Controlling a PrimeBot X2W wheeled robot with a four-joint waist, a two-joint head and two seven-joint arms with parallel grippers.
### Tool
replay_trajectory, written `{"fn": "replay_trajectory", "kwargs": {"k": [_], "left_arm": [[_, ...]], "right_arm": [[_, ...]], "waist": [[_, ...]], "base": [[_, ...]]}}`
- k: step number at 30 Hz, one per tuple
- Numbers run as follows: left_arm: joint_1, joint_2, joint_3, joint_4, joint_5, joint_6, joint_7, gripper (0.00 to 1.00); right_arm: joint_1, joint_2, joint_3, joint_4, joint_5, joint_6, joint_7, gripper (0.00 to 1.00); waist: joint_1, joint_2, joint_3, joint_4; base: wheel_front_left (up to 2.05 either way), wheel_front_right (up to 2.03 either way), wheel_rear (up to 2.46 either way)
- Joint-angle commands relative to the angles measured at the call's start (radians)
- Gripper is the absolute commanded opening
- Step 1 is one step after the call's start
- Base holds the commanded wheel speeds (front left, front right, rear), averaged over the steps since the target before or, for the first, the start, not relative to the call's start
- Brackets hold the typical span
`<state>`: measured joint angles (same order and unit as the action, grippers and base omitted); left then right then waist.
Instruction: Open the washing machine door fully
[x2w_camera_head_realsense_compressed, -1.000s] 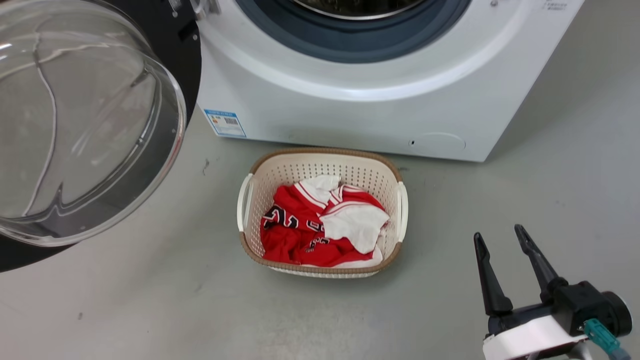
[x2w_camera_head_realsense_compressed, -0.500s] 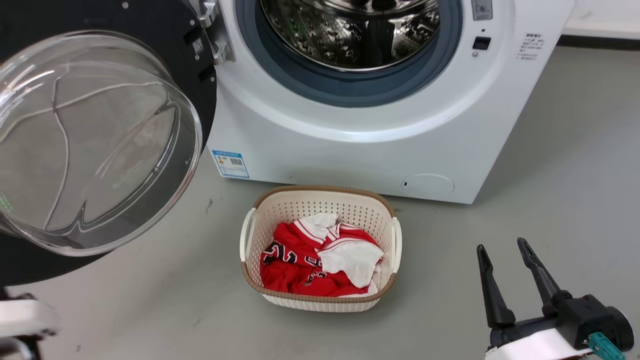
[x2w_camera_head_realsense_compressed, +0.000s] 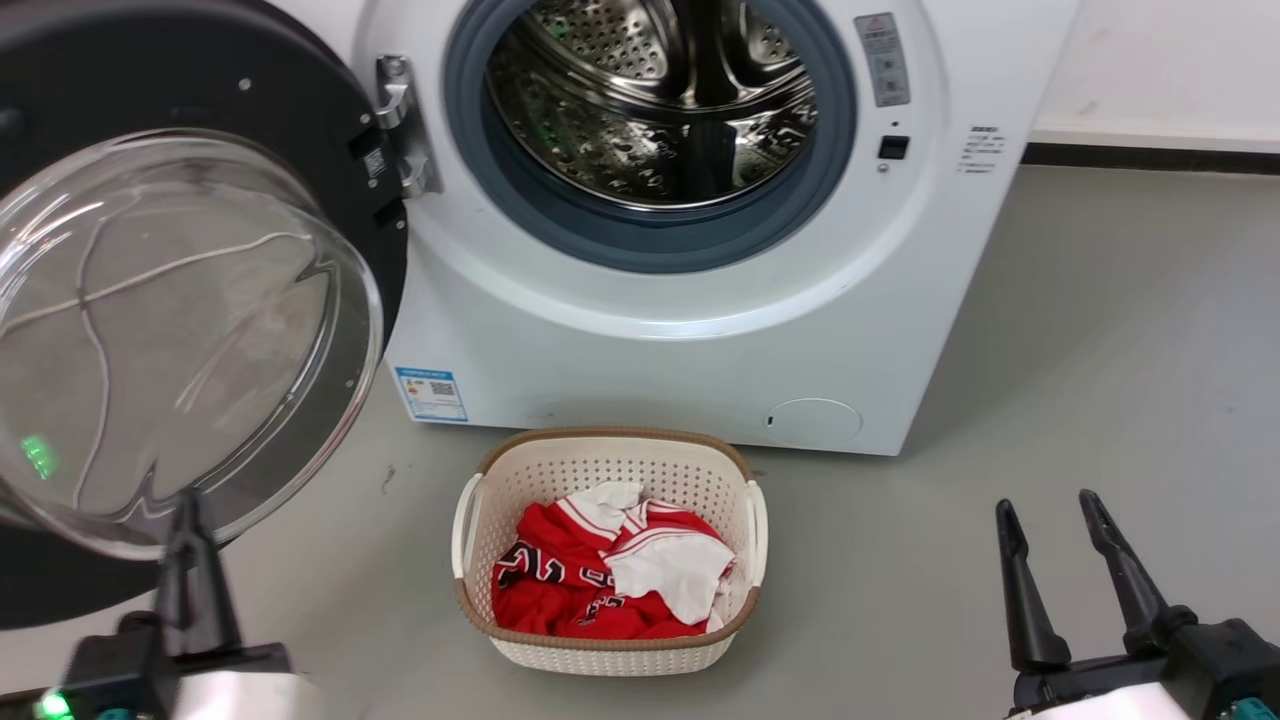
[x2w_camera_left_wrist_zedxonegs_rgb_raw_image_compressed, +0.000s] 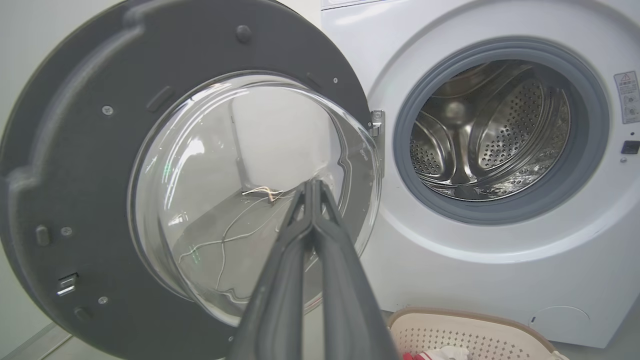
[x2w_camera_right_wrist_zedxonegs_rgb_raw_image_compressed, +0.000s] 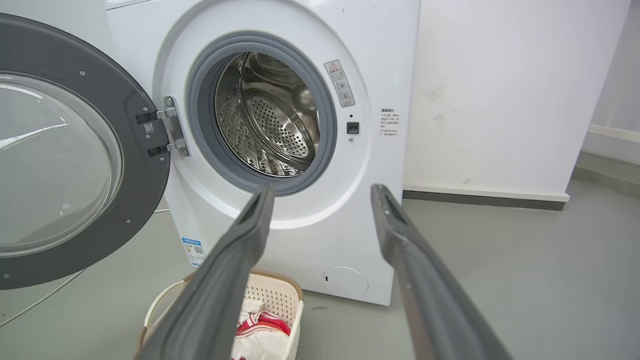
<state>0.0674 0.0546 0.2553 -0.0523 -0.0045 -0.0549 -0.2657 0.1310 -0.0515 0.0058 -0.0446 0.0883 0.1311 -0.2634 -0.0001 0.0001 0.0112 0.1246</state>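
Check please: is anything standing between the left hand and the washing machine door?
Nothing visible does. The left hand, fingers shut, points straight at the washing machine door. The laundry basket sits lower, off to the right of that line.

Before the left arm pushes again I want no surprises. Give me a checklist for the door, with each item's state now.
1. The door is unlatched and swung out to the left of the drum: ok.
2. The door is at the end of its hinge travel: cannot tell.
3. The left gripper is shut and pointing at the glass: ok. Contact with the glass: cannot tell.
4. The right gripper is open, empty and apart from the door: ok.
5. The basket is on the floor before the machine, likely out of the door's arc: ok.
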Motion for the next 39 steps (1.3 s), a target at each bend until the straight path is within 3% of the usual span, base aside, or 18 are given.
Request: {"fn": "replay_trajectory", "kwargs": {"k": [1,8,11,12,13,28,29,33,39], "left_arm": [[0.016,-0.003,-0.024,-0.011,-0.005,0.008,0.002,0.00],[0.054,-0.004,-0.163,0.008,-0.034,0.025,0.002,0.00],[0.066,-0.004,-0.197,0.011,-0.054,0.042,0.002,0.42],[0.071,-0.004,-0.206,0.009,-0.057,0.047,0.002,0.97],[0.078,-0.004,-0.215,0.009,-0.061,0.048,0.002,1.00],[0.103,-0.004,-0.257,0.016,-0.072,0.074,0.002,1.00],[0.101,-0.004,-0.258,0.016,-0.068,0.073,0.000,0.00],[0.111,-0.005,-0.259,0.056,-0.069,0.073,0.000,0.00],[0.092,0.002,-0.259,0.067,-0.205,0.063,0.023,0.00]], "right_arm": [[0.012,0.002,-0.007,-0.010,0.007,-0.001,-0.002,1.00],[0.038,0.002,-0.025,-0.032,0.011,-0.001,-0.002,1.00],[0.047,0.002,-0.032,-0.041,0.018,-0.001,-0.002,1.00],[0.053,0.002,-0.035,-0.044,0.020,-0.001,-0.002,1.00],[0.058,0.002,-0.039,-0.045,0.022,-0.001,-0.002,1.00],[0.070,0.002,-0.041,-0.042,0.037,-0.001,-0.002,1.00],[0.063,0.000,-0.041,-0.042,0.036,0.000,0.000,0.00],[0.064,0.000,-0.039,-0.003,0.036,0.000,0.001,0.00],[0.044,-0.007,-0.034,0.014,0.170,0.000,0.023,0.00]], "waist": [[0.0001,-0.0001,-0.011,-0.019],[0.0001,-0.0001,-0.021,-0.061],[0.0001,-0.0001,-0.025,-0.078],[0.0001,-0.0001,-0.026,-0.082],[0.0001,-0.0001,-0.027,-0.086],[0.0001,-0.0001,-0.024,-0.123],[0.0001,-0.0001,-0.024,-0.123],[0.0001,-0.0001,-0.023,-0.123],[0.0001,-0.0001,-0.022,-0.123]], "base": [[0.00,0.00,0.00],[0.00,0.00,0.00],[0.00,0.00,0.00],[0.00,0.00,0.00],[0.00,0.00,0.00],[0.00,0.00,0.00],[0.00,0.00,0.00],[0.00,0.00,0.00],[0.00,0.00,0.00]]}}
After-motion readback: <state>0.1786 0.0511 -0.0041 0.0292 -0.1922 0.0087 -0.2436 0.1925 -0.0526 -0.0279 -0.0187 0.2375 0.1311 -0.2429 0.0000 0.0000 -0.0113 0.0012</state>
